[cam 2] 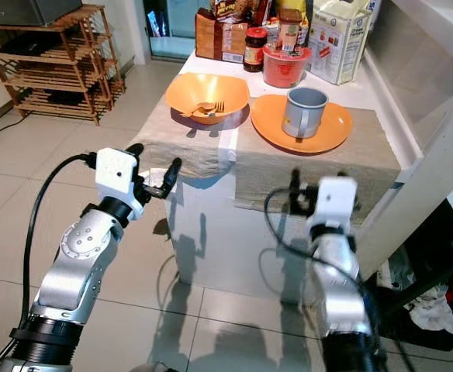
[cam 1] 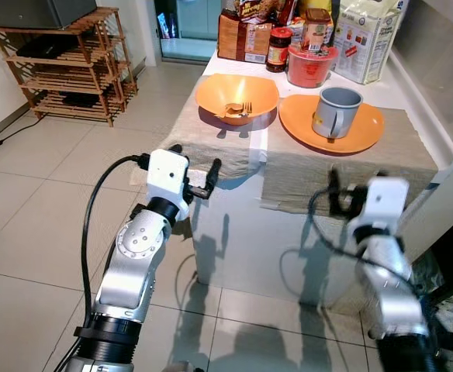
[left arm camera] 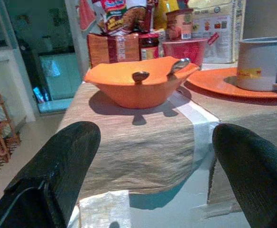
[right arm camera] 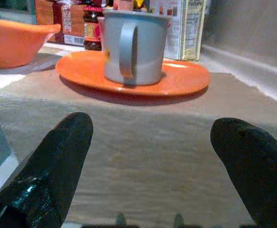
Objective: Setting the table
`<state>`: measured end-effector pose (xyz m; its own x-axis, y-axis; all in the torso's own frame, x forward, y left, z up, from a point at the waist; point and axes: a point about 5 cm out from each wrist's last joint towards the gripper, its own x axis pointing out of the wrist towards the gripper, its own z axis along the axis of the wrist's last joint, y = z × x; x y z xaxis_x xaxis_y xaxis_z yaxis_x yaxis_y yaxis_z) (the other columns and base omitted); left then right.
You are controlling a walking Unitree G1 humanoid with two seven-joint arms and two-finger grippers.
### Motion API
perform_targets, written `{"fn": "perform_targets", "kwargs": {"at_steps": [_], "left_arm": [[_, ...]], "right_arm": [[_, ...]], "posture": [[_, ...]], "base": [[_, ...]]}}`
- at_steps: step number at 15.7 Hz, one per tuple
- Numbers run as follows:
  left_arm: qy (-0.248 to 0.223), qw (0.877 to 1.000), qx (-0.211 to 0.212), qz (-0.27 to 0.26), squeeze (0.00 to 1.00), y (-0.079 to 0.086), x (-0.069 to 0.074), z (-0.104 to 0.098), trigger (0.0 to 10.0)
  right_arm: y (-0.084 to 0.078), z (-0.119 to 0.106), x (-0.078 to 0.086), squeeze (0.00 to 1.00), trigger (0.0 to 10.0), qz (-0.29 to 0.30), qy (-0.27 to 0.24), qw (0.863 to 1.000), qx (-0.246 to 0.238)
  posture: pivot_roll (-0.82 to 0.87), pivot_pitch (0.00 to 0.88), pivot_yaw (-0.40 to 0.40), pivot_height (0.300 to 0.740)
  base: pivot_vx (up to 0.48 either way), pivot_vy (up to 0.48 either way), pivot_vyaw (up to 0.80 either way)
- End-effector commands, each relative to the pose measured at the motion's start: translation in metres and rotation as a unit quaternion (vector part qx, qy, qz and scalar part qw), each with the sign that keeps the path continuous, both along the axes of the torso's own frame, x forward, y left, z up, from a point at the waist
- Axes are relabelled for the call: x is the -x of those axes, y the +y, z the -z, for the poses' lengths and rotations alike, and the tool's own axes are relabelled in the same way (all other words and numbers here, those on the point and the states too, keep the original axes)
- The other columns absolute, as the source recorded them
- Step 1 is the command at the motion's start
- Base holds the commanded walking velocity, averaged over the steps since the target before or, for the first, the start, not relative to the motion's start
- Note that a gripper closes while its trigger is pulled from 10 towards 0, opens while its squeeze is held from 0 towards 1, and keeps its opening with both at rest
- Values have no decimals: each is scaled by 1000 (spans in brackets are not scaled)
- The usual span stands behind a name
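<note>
At the table's near edge: both silver arms are raised side by side, each gripper short of the cloth and holding nothing.
Table point(cam 1: 413, 105): white, narrow, running away from the robot, with a wall along its right side.
Placemats point(cam 2: 312, 167): two beige woven rectangular mats lie side by side over the near end, their front edges hanging over the table edge, a strip of white table showing between them.
Bowl point(cam 1: 236, 96): wide orange plastic bowl on the left mat, a metal fork point(cam 1: 246, 109) and a spoon point(left arm camera: 177, 67) resting inside it.
Plate point(cam 1: 366, 124): flat round orange plate on the right mat, just beside the bowl.
Mug point(cam 1: 336, 111): grey mug standing upright on the plate, handle turned towards the robot.
Far end: a red round tub point(cam 1: 312, 67), a dark jar with a red lid point(cam 1: 278, 49), a brown packet point(cam 1: 243, 35) and a white printed carton point(cam 1: 368, 35) crowd together behind the plate and bowl.
Left gripper point(cam 1: 195, 170): fingers point(left arm camera: 58, 166) spread wide and empty, level with the left mat's front edge, pointing at the bowl.
Right gripper point(right arm camera: 152, 156): fingers point(right arm camera: 58, 152) wide apart and empty, just before the right mat, pointing at the mug.
Floor point(cam 1: 32, 201): pale tiles, a wooden slatted rack point(cam 1: 71, 66) standing well off to the left.
</note>
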<state>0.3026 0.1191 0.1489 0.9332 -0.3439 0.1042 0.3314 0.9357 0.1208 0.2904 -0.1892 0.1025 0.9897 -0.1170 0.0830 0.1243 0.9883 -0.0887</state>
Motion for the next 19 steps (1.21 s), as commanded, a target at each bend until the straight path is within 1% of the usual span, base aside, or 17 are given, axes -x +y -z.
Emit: {"fn": "perform_targets", "kwargs": {"at_steps": [1,2,5,9,11,12,16,19], "left_arm": [[4,1000,10,15,0,-5,0,-2,10000],[6,1000,10,19,0,-7,0,-1,10000],[6,1000,10,20,0,-8,-1,0,10000],[10,1000,15,17,0,-7,-4,-1,10000],[9,1000,1,5,0,-5,-6,0,10000],[9,1000,-8,-10,0,-2,-7,1,10000],[1,1000,-2,-8,0,-3,-6,-1,10000],[-7,1000,4,-9,0,-4,-5,-3,10000]], "right_arm": [[1,-7,5,0,10000,0,-21,1000,6],[2,-6,7,0,10000,0,-20,1000,5],[4,-3,11,0,10000,-3,-15,1000,5],[6,-4,11,0,10000,-6,-16,1000,5],[6,-5,11,0,10000,-6,-15,1000,6],[7,-4,11,0,10000,-7,-14,1000,7],[9,-6,9,0,10000,-13,-13,1000,13],[8,-17,4,0,10000,-23,-36,999,25]], "posture": [[60,0,20,740],[56,0,22,740],[49,0,23,740],[50,0,24,740],[52,0,24,740],[52,0,24,740],[51,0,20,740],[56,0,13,740]], "base": [[0,0,0],[0,0,0],[0,-480,0],[0,-472,0],[122,-411,0],[0,0,0],[0,0,0],[0,0,0]]}}
